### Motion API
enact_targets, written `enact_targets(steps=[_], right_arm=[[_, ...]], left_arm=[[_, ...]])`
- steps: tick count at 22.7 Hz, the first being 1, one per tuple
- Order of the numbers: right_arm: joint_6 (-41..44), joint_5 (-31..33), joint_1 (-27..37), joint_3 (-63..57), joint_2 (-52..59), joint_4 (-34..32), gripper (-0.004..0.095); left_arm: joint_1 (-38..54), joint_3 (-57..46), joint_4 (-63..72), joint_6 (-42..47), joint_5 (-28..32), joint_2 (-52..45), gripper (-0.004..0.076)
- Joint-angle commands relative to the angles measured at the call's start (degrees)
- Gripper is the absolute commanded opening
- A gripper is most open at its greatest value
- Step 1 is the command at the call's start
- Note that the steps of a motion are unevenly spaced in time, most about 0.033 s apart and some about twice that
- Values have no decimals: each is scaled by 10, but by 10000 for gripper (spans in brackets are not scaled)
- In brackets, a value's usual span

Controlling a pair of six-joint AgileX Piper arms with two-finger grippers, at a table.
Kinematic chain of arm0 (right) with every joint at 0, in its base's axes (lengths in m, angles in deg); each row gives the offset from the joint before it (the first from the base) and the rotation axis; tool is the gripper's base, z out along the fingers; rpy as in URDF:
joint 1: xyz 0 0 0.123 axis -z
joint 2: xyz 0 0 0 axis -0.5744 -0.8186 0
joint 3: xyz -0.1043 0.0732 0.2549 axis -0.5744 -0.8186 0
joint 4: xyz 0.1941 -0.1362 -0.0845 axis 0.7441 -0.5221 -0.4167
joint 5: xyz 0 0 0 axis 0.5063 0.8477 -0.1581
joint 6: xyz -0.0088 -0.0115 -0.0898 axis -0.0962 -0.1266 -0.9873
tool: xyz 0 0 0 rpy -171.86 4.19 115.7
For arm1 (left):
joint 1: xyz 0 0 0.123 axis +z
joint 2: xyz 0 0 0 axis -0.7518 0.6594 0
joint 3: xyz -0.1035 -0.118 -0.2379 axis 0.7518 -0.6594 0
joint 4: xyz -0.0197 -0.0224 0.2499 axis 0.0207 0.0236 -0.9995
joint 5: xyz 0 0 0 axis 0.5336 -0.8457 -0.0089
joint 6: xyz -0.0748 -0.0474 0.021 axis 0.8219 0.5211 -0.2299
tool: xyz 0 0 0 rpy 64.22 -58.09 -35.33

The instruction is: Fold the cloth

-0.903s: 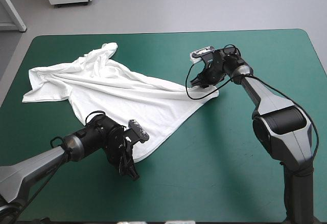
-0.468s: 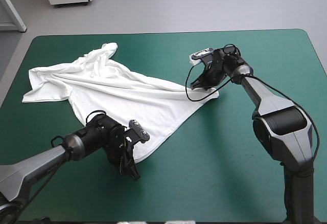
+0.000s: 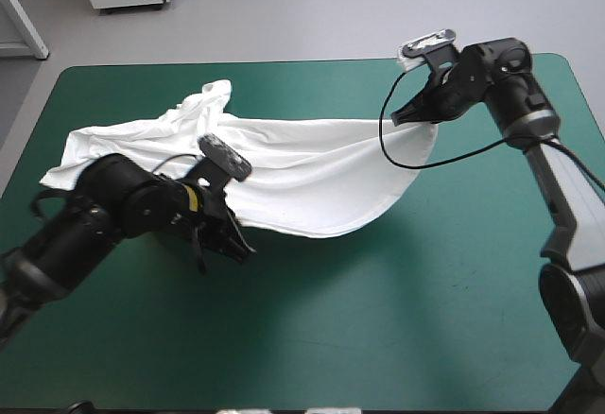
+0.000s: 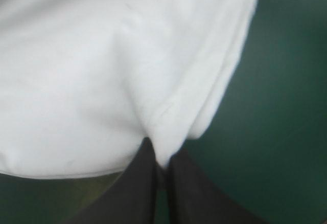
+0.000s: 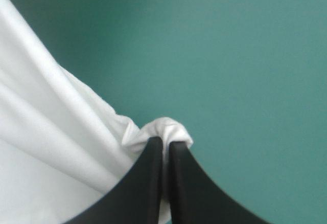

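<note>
**Hem lifted, no fold yet**

Both arms sit higher and nearer the far edge than just before. The left gripper (image 4: 159, 155) and right gripper (image 5: 164, 143) each pinch a bunched hem corner of the T-shirt (image 3: 312, 173). Its thin, limp white knit sags between them, and the sleeve end rests on the teal-green cover (image 3: 378, 319), far left.

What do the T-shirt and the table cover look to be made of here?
T-shirt: soft, thin white fabric, matte, probably cotton knit; it drapes and creases where it hangs between the left pincer and right pincer. Table cover: teal-green, matte and even, no glare; a mat or cloth, which is unclear.
</note>
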Motion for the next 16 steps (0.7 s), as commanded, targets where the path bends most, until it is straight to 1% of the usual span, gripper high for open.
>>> enact_targets(steps=[1,5,6,7,8,9,10,13,15,16], right_arm=[[1,-11,12,16,96,-7,-13],[1,-13,12,16,172,-25,-13],[6,-21,12,16,212,-26,-13],[9,-28,12,16,229,-26,-13],[12,-45,12,16,271,-26,-13],[12,-53,12,16,292,-26,-13],[19,-74,12,17,333,-32,-13],[25,-101,12,17,386,-39,-13],[25,-125,12,21,432,-39,-13],[25,-130,12,36,454,-38,-13]], left_arm=[[-2,110,-8,19,-38,-65,-9],[-2,224,-20,16,-38,-99,-9],[-2,278,-32,16,-38,-104,-9],[-2,309,-43,16,-38,-104,-9],[-2,366,-59,12,-38,-104,-9],[-2,393,-67,6,-38,-103,-9],[-2,437,-82,-1,-38,-99,-9],[-2,498,-81,-6,-35,-91,-9],[-2,540,-61,-17,-24,-85,-9],[-2,556,-44,-27,-9,-84,-9]])
